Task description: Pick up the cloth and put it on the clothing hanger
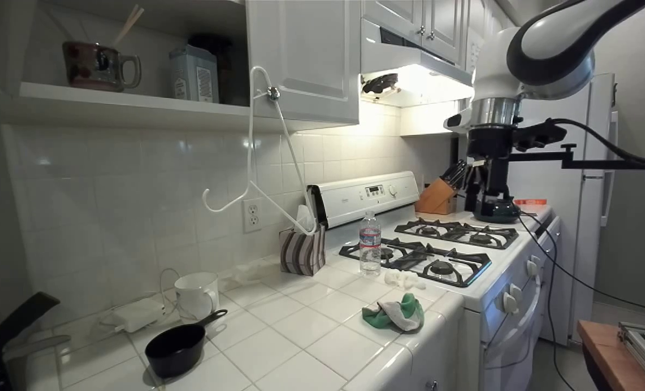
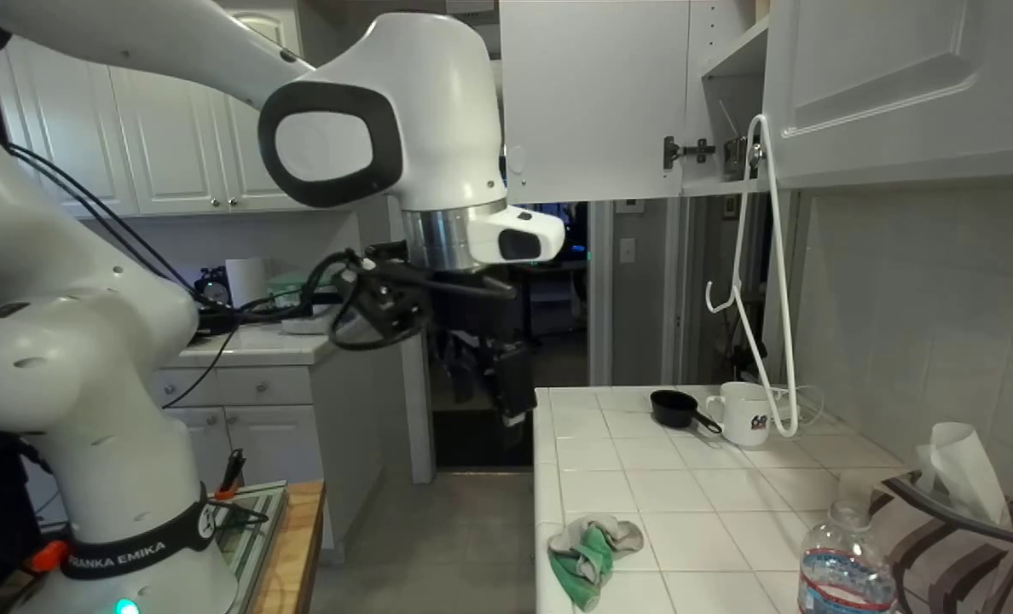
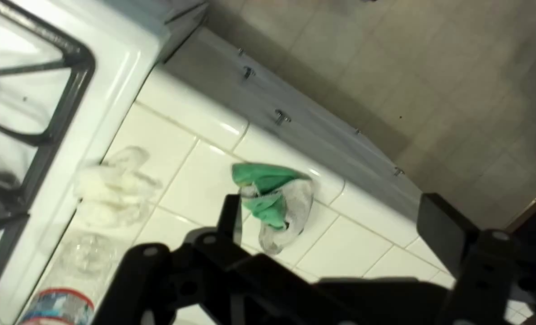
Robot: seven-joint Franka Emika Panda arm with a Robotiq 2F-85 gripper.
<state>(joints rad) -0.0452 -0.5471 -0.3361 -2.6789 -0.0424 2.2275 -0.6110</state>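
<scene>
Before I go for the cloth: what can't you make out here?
Cloth underside: hidden in every view by its own folds.
Stove display: too small to read in an exterior view.
Black-handled item: cut off by an exterior view's left edge.
Dark round item: partly hidden behind the gripper in an exterior view.

Left of the fingers point(image 3: 444, 230) in the wrist view, some pale crumpled stuff point(image 3: 114, 194) is too blurred for me to name, and the stove point(image 3: 110, 81) and bottle point(image 3: 65, 302) run off the edges. In an exterior view the fingers partly hide a dark round thing point(image 1: 507, 213), and far to their left the lower corner cuts off a black-handled thing point(image 1: 21, 319).
</scene>
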